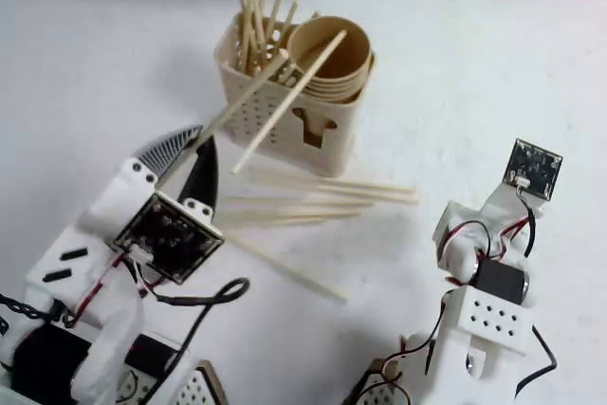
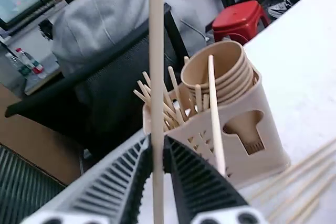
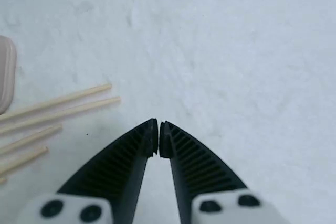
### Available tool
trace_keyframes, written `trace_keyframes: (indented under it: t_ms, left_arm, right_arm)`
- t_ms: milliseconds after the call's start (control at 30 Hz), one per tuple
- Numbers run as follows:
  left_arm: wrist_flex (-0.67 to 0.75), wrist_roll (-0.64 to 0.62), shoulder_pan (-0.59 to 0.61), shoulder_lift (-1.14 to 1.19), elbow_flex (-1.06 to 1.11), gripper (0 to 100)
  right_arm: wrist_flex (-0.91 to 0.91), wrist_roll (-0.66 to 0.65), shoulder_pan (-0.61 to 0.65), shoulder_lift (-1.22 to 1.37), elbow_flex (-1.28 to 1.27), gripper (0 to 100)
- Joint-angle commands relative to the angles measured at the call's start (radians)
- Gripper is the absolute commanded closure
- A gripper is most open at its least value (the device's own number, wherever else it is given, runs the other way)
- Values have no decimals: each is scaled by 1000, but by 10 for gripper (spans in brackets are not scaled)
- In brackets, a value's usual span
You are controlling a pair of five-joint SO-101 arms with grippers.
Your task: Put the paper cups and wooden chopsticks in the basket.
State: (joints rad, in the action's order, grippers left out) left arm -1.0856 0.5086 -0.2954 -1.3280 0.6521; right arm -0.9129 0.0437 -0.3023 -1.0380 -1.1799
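A cream basket [image 1: 285, 135] stands at the back middle of the table, with several wooden chopsticks [image 1: 256, 21] and a stack of paper cups [image 1: 332, 49] inside. My left gripper [image 1: 201, 138] is shut on one chopstick [image 1: 242, 97], whose far end is over the basket's top. In the left wrist view this chopstick [image 2: 156, 51] stands between the jaws of the left gripper [image 2: 156, 142], in front of the basket [image 2: 262, 156] and cups [image 2: 220, 66]. Another chopstick [image 1: 289, 101] leans from the cup rim over the basket's front. My right gripper [image 3: 158, 129] is shut and empty above the table.
Several loose chopsticks [image 1: 322, 198] lie on the white table in front of the basket, and their ends [image 3: 58, 106] lie near the right gripper. One more chopstick [image 1: 289, 272] lies closer to the arms. The right arm [image 1: 484, 301] sits at the front right.
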Motion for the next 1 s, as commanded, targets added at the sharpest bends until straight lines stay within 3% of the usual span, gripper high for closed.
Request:
trace_keyframes:
  t_ms: [0, 200, 600, 967]
  left_arm:
    - [63, -69, 48, -16, -17, 979]
    - [210, -164, 96, -12, 5, 979]
    - [908, -279, 88, 10, 336, 979]
    - [1100, -405, 88, 478, 124, 978]
  right_arm:
    - [13, -6, -4, -12, 8, 981]
    - [13, -6, -4, -12, 8, 981]
    - [13, -6, -4, -12, 8, 981]
    - [13, -6, -2, -12, 8, 981]
